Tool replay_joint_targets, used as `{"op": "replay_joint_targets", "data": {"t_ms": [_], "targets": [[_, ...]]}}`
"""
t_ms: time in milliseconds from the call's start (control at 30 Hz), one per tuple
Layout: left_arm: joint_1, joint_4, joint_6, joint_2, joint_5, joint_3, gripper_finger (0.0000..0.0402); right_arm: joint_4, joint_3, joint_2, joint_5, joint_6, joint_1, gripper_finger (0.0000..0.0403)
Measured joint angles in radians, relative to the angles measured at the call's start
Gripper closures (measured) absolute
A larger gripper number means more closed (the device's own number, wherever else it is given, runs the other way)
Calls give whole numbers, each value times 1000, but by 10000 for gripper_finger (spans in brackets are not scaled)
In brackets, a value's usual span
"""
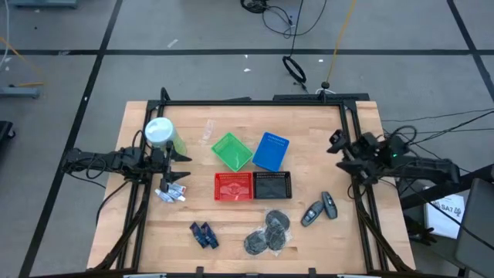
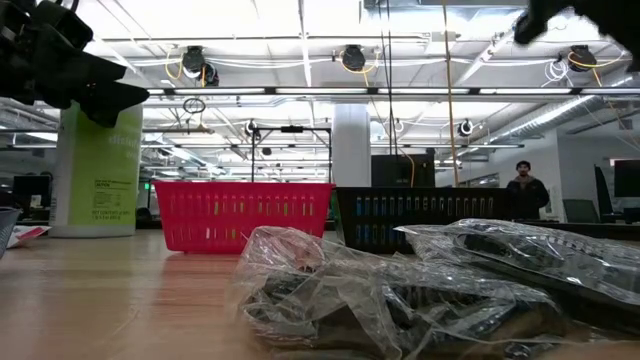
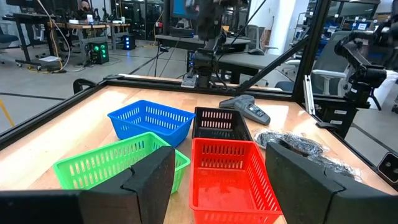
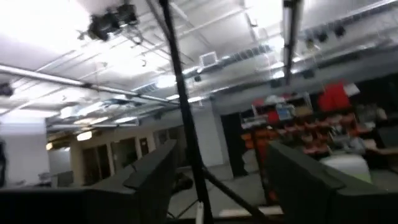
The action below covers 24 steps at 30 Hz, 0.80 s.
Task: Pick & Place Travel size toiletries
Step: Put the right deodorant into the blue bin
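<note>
The toiletries lie on the wooden table: whitish tubes (image 1: pixel 172 193) at the left, dark blue pieces (image 1: pixel 204 235) near the front, grey round packets (image 1: pixel 268 232) in clear wrap at the front middle, also in the low view (image 2: pixel 440 290), and dark grey oblong pieces (image 1: pixel 319 208) at the right, also in the left wrist view (image 3: pixel 245 109). My left gripper (image 1: pixel 184 167) is open and empty well above the table's left side, behind the tubes. My right gripper (image 1: pixel 340 154) is open and empty, raised at the table's right edge and tilted up.
Four mesh baskets stand mid-table: green (image 1: pixel 231 151), blue (image 1: pixel 270 150), red (image 1: pixel 233 186) and black (image 1: pixel 272 185). A large green container with a white lid (image 1: pixel 162 134) stands beside my left gripper. A black frame (image 1: pixel 255 102) rims the table. A person (image 2: pixel 524 185) stands far behind.
</note>
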Motion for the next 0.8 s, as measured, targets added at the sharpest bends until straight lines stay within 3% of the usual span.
{"op": "replay_joint_targets", "data": {"t_ms": [167, 300, 367, 433, 500, 600, 800], "targets": [[0, 0, 0, 0, 0, 0, 153, -426, 264, 191, 41, -83, 69, 119], [0, 0, 0, 0, 1, 0, 153, -989, 517, 368, 265, -86, 123, 109], [0, 0, 0, 0, 1, 0, 153, -1265, 612, 463, 388, -31, 150, 109], [0, 0, 0, 0, 1, 0, 153, -1502, 672, 553, 446, 74, 172, 111], [0, 0, 0, 0, 1, 0, 153, -1646, 708, 621, 433, 207, 195, 112], [0, 0, 0, 0, 0, 0, 153, -1777, 703, 699, 334, 404, 254, 112], [0, 0, 0, 0, 0, 0, 153, -1868, 676, 794, 236, 665, 412, 112]]}}
